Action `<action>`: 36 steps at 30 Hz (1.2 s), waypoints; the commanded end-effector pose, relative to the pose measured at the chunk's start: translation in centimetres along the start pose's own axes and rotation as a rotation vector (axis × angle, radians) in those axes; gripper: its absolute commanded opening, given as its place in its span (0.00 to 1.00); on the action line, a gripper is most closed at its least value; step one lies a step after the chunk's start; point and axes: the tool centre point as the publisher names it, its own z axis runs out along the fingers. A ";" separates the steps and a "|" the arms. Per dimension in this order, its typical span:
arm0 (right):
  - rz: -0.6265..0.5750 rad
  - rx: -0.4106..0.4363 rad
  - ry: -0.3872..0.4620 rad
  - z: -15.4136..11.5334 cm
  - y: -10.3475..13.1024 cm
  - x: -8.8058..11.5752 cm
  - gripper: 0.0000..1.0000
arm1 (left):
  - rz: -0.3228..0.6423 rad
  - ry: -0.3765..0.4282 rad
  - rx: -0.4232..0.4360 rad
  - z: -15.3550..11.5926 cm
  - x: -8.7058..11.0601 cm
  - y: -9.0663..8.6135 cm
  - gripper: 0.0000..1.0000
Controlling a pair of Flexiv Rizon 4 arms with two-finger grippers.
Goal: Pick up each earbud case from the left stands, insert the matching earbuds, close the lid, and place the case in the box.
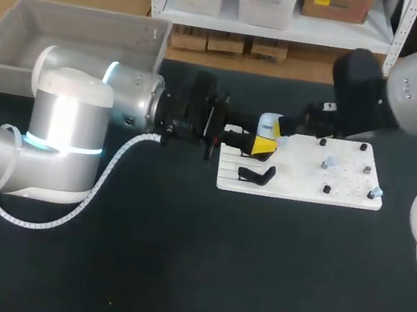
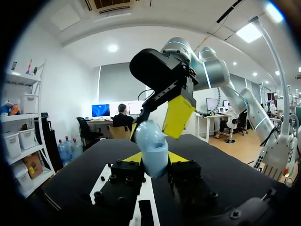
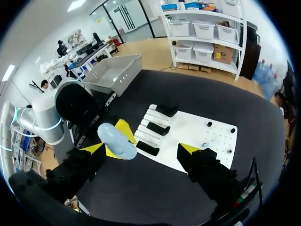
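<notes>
A light-blue earbud case (image 2: 153, 148) stands upright between the yellow tips of my left gripper (image 2: 154, 159), which is shut on its lower half. In the head view the case (image 1: 267, 123) is held above the left end of the white board (image 1: 347, 191). My right gripper (image 3: 142, 149) is wide open, with the case (image 3: 116, 141) between its fingers, nearer one finger. One yellow fingertip (image 2: 178, 115) of it hangs just beside the case's top. Small pale earbuds (image 1: 329, 163) sit on pegs on the board's right half.
A grey box (image 1: 20, 36) stands at the table's back left, behind my left arm. Black stands (image 3: 157, 128) lie in a row on the board's left part, one (image 1: 257, 176) just under the grippers. Dark tabletop stretches in front of the board.
</notes>
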 end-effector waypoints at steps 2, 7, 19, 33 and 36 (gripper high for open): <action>-0.002 0.029 -0.029 -0.6 0.0 -0.6 1.00 | 0.003 -0.001 -0.007 0.0 0.0 -0.2 0.00; -0.032 0.069 -0.092 -2.5 -0.3 -1.5 1.00 | 0.003 -0.001 -0.007 0.0 0.0 -0.2 0.00; -0.140 0.378 -0.033 -6.3 -4.9 1.8 1.00 | 0.003 -0.001 -0.007 0.0 0.0 -0.2 0.00; -0.075 0.503 0.220 -4.9 -11.7 7.4 1.00 | 0.003 -0.001 -0.007 0.0 0.0 -0.2 0.00; -0.086 0.484 0.267 -4.6 -12.5 8.2 1.00 | 0.003 -0.001 -0.007 0.0 0.0 -0.2 0.00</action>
